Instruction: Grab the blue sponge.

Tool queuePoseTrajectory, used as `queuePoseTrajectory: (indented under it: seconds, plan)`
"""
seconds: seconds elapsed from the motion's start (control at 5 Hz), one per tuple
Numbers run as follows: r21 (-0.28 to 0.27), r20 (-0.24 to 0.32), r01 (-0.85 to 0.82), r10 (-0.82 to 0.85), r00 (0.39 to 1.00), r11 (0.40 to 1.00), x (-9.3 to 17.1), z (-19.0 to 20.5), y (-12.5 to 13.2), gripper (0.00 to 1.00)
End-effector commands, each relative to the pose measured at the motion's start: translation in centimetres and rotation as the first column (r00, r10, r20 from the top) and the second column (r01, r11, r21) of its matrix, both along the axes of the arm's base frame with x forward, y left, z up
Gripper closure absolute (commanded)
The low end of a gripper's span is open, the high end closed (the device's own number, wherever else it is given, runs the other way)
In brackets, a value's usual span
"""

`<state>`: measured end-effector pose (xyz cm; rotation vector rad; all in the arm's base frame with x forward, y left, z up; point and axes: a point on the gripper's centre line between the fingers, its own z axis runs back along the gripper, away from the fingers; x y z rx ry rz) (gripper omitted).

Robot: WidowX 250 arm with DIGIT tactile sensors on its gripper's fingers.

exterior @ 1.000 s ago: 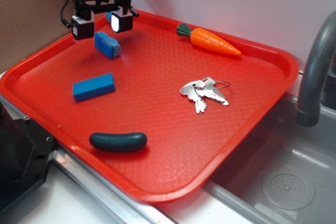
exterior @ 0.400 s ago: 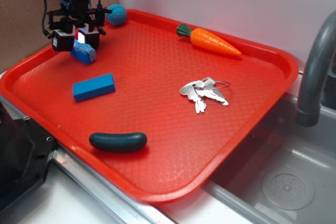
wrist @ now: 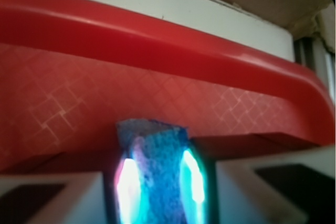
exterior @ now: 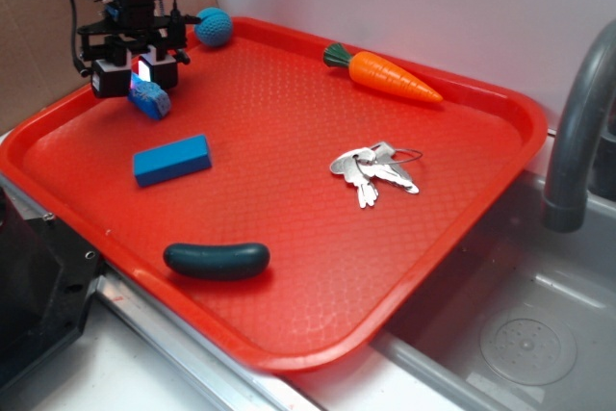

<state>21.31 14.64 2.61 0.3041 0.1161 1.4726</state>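
The blue sponge (exterior: 150, 99) (wrist: 157, 171) is a small porous blue block at the far left of the red tray (exterior: 318, 238). My gripper (exterior: 137, 72) (wrist: 157, 192) is shut on it, the sponge pinched between the two glowing pads (wrist: 127, 190). In the wrist view the sponge sticks out past the fingertips toward the tray's raised rim (wrist: 157, 40). Its lower end hangs close to the tray floor; contact cannot be told.
A smooth blue brick (exterior: 171, 160) lies just in front of the sponge. A teal crocheted ball (exterior: 213, 27) sits behind the gripper by the rim. A dark green pickle (exterior: 216, 260), keys (exterior: 373, 172) and a carrot (exterior: 390, 76) lie further right. A sink and faucet (exterior: 577, 122) flank the tray.
The gripper came down from above the tray onto the sponge and closed on it. It has since shifted with the sponge to the left, uncovering the teal ball.
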Motion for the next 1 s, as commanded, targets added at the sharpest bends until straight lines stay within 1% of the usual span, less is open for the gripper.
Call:
queuePoseTrajectory:
  seconds: [0.0,0.2,0.4,0.6,0.8]
  plan:
    - [0.089,0.122,-0.094,0.082,0.989,0.992,-3.7,6.5,0.5,1.00]
    - [0.036,0.214,-0.336,0.321,0.923,0.941,-4.2,11.2,-1.8,1.00]
    - [-0.067,0.198,-0.390,0.395,0.897,0.918,-6.1,16.3,-4.2,1.00]
    - [-0.074,0.295,-0.248,0.259,0.920,0.966,-7.1,20.8,-5.9,1.00]
    - [-0.031,0.318,-0.148,0.150,0.936,0.988,-6.6,25.7,-7.1,1.00]
